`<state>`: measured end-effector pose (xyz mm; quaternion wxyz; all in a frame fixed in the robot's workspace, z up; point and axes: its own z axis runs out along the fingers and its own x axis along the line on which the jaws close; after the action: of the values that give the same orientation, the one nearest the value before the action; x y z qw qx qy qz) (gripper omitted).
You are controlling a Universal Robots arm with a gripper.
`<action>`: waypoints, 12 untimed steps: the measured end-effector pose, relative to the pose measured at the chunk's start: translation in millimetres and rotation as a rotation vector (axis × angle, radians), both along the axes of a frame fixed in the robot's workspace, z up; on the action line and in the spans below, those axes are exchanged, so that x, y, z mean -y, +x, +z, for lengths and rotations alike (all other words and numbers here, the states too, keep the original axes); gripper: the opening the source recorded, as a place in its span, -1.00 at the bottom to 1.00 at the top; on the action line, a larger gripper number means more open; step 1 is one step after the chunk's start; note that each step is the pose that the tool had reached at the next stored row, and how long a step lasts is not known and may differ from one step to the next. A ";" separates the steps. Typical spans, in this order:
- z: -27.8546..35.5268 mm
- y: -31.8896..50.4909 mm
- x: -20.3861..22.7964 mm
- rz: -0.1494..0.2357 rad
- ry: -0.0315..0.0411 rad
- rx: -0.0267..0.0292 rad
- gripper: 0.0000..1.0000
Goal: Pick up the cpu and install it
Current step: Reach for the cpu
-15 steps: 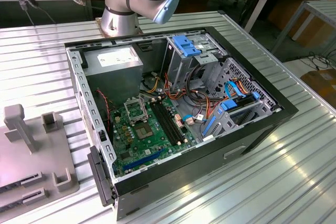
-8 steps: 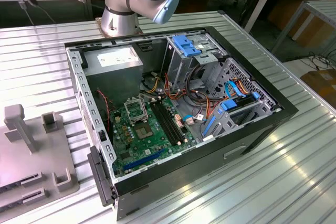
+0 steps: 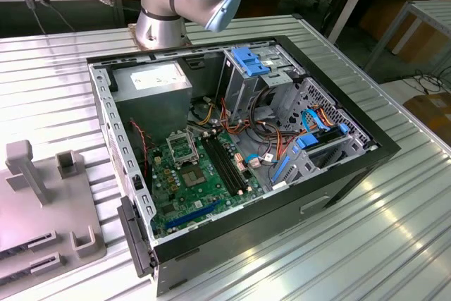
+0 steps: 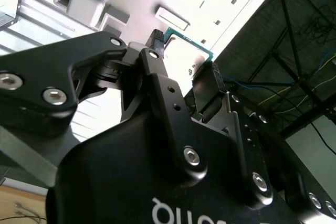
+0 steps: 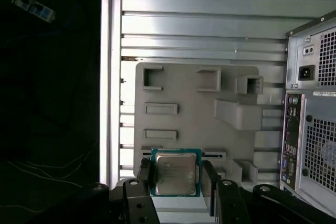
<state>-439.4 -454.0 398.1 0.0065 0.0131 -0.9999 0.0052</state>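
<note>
The cpu (image 5: 176, 170) is a small square chip with a silver-grey metal top and a green rim. In the first wrist view it sits between the two black fingers of my gripper (image 5: 176, 181), which is shut on it by two opposite edges. It hangs above the grey fixture plate (image 5: 189, 114). In the second wrist view the cpu's green edge (image 4: 185, 45) shows between the fingertips of the gripper (image 4: 184, 64). The exterior view shows the green motherboard (image 3: 184, 192) inside the open computer case (image 3: 338, 174), with its metal socket frame (image 3: 181, 147) near the power supply.
The grey fixture plate (image 3: 42, 223) with raised blocks lies on the slatted metal table (image 3: 394, 244), at the exterior view's left of the case. The arm's base (image 3: 165, 12) stands behind the case. Drive cages, cables and black memory slots (image 3: 227, 163) crowd the case. The case's rear panel (image 5: 312, 124) stands beside the plate.
</note>
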 end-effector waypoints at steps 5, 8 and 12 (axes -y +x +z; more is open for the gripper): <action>0.0 10.5 0.0 0.000 0.0000 0.0000 -0.05; 0.0 14.9 0.0 0.000 0.0000 0.0000 -0.05; 0.0 20.7 0.0 0.000 0.0000 0.0000 -0.05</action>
<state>-418.8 -454.0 398.1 0.0065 0.0131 -0.9999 0.0052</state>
